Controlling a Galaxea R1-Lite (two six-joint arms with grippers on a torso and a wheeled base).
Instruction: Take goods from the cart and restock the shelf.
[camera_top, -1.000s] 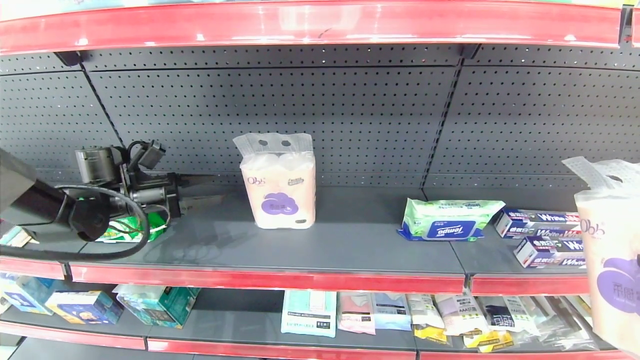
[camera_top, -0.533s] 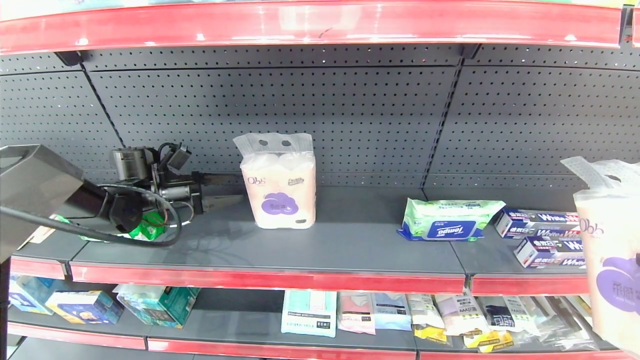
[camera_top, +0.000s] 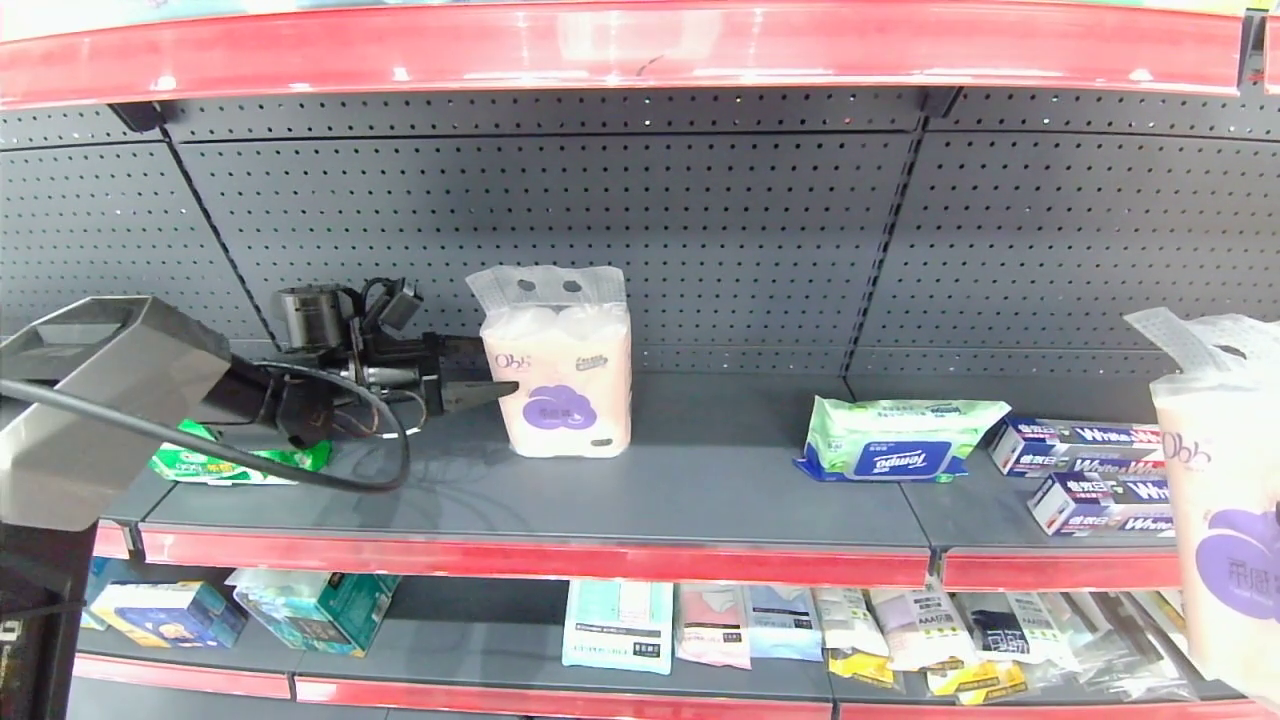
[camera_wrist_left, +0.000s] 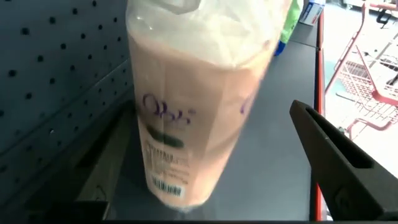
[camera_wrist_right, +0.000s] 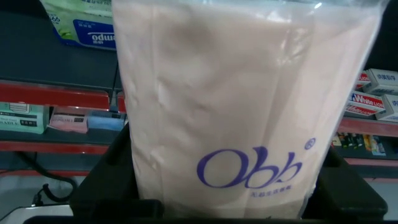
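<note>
Left gripper (camera_top: 492, 368): jaws wide open, tips at the left flank of the tissue pack (camera_top: 558, 365), frame centre; contact unclear. Over 1 s the arm has advanced rightward along the shelf (camera_top: 700, 480), probably to adjust that pack. Right gripper (camera_wrist_right: 227, 208) clamps a 2nd pack (camera_top: 1225, 500), lower right, not yet shelved.

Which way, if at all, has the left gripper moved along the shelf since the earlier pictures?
Yes. The left gripper has moved to the robot's right along the shelf, up to the standing tissue pack, which stayed put.
</note>
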